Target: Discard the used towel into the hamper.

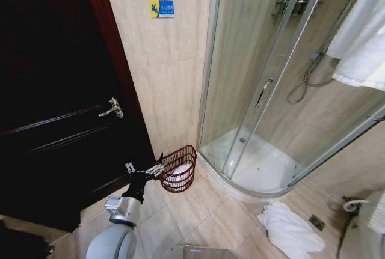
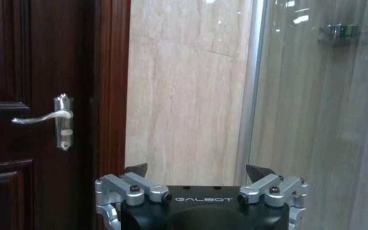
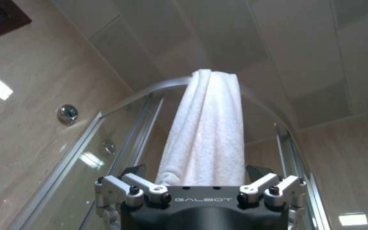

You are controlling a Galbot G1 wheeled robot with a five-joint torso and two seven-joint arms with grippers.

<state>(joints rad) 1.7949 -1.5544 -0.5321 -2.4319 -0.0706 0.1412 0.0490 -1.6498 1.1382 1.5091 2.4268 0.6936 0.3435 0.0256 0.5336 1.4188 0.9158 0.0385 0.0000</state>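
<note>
Reaching up toward the hanging towel (image 3: 203,134), the right gripper (image 3: 197,173) is spreading its jaws wide around its lower end, while the left gripper (image 1: 157,169), jaws wide, is waiting just beside the hamper (image 1: 180,169).

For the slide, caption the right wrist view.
Right claw open beneath a white towel draped over the shower enclosure's top rail.

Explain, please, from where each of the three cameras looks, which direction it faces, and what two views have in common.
Head view: high on the robot, looking down at the floor, the hamper, the shower and the door; the left gripper reaches beside the hamper.
Left wrist view: behind the open left gripper, facing the wall beside the door handle.
Right wrist view: behind the open right gripper, facing up at the hanging towel.
Shared: head and left wrist views both show the door handle.
</note>
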